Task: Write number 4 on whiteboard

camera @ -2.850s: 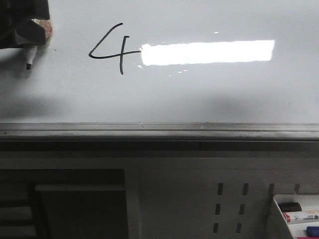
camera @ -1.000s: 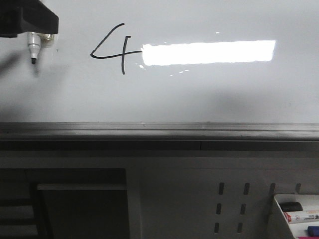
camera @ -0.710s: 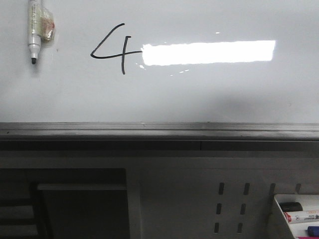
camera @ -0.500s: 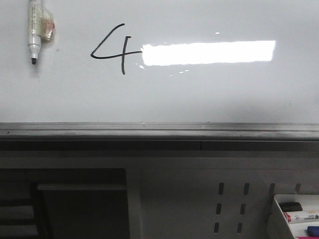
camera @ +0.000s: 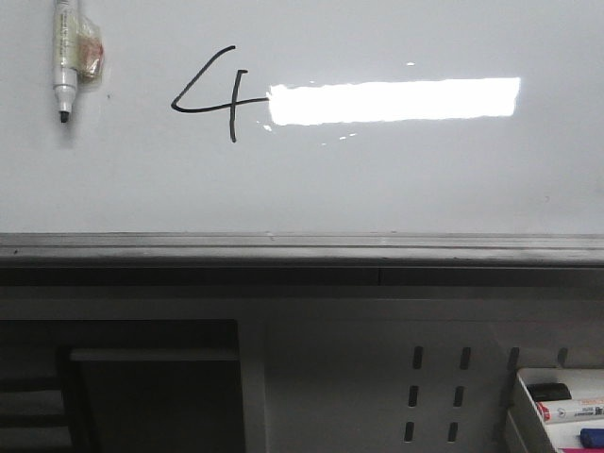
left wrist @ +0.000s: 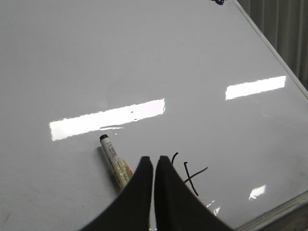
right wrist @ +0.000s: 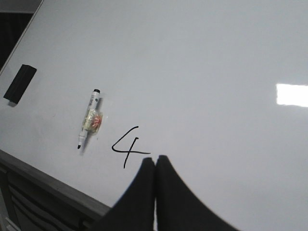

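Note:
A thin black number 4 [camera: 212, 94] is drawn on the glossy whiteboard [camera: 377, 179], just left of the bright light glare. It also shows in the left wrist view [left wrist: 190, 173] and the right wrist view [right wrist: 127, 147]. A marker [camera: 64, 57] rests against the board left of the 4, tip down, uncapped; it also shows in the left wrist view [left wrist: 113, 161] and the right wrist view [right wrist: 88, 120]. My left gripper [left wrist: 153, 159] is shut and empty, off the board beside the marker. My right gripper [right wrist: 155, 159] is shut and empty, off the board near the 4. Neither gripper shows in the front view.
A dark grey metal rail [camera: 302, 250] runs along the board's bottom edge. Below it is a grey perforated panel [camera: 434, 392]. A white tray [camera: 557, 406] with markers sits at the lower right. A black eraser [right wrist: 19, 83] sticks to the board far left of the marker.
The left gripper held the marker at the board's upper left, let it go and left the front view. The marker now stays on the board alone. The 4 is unchanged.

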Robot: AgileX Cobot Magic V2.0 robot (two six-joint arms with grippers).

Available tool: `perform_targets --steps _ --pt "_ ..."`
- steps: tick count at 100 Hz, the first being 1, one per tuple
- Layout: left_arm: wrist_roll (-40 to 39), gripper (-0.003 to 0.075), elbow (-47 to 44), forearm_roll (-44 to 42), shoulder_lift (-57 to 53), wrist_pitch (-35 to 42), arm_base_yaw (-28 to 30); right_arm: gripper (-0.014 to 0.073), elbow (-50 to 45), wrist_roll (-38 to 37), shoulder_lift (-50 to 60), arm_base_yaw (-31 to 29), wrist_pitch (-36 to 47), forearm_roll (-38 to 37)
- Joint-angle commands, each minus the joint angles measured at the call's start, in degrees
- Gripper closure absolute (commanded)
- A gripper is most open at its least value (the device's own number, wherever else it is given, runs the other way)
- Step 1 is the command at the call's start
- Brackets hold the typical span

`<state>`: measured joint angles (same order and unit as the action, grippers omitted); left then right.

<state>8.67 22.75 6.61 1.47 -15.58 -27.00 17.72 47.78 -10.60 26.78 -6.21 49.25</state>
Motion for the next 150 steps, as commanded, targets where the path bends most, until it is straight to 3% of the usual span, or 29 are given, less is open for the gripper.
perform_targets --steps 1,33,150 --pt "-0.7 0.0741 -0.5 2.0 -3.1 3.2 0.1 0.0657 -1.5 0.4 3.1 -0.3 3.5 0.0" --pt "-0.8 0.0741 -1.2 3.7 -2.5 2.0 0.1 0.0657 -6.1 0.4 6.6 -0.3 3.0 0.0" --pt "-0.8 0.0741 -1.2 5.4 -2.5 0.8 0.1 0.0658 -6.1 0.4 6.6 -0.3 5.6 0.0"
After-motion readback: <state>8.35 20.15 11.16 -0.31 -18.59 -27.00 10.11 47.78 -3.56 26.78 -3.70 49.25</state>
